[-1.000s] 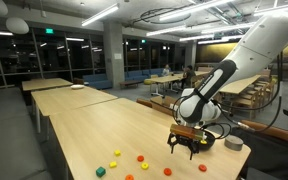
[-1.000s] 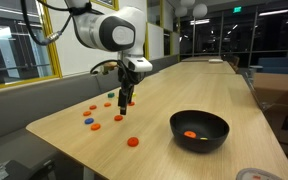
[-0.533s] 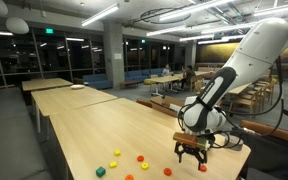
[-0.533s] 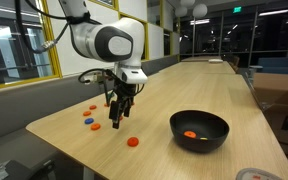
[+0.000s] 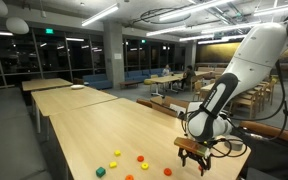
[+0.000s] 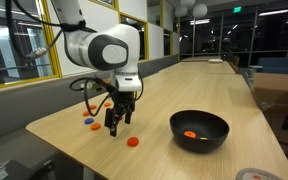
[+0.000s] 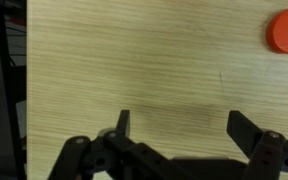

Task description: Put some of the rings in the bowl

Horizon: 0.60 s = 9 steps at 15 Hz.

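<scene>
In an exterior view the black bowl stands on the wooden table with one orange ring inside it. A red ring lies on the table just right of my gripper, which hangs low over the table, open and holding nothing. In the wrist view both fingers point at bare wood around my gripper, and an orange ring lies at the top right. More rings, such as an orange one and a red one, lie near my gripper.
Left of the gripper lie a blue piece and an orange piece. Yellow pieces and a green block sit further along the table. The table edge runs close in front of the gripper.
The arm has carried the open gripper away from the bowl's side towards the near table edge and lower over the table. The rings and bowl have not moved.
</scene>
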Available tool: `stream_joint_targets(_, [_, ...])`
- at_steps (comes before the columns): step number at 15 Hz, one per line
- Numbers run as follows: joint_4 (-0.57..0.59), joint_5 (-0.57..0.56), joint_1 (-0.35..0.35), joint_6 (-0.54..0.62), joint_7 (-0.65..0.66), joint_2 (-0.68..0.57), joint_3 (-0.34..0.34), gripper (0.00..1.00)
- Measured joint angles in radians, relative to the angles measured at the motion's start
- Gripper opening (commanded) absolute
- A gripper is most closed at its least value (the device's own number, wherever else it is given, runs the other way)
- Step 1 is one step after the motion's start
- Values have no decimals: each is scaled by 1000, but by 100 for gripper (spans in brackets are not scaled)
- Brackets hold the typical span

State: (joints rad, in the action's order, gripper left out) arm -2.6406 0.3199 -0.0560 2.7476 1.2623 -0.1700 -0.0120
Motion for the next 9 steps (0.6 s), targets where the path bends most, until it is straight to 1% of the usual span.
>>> stream_joint_targets(5, [-75, -36, -21, 125, 114, 0, -7, 100])
stream_joint_targets(9, [-102, -103, -26, 171, 172, 0, -54, 100])
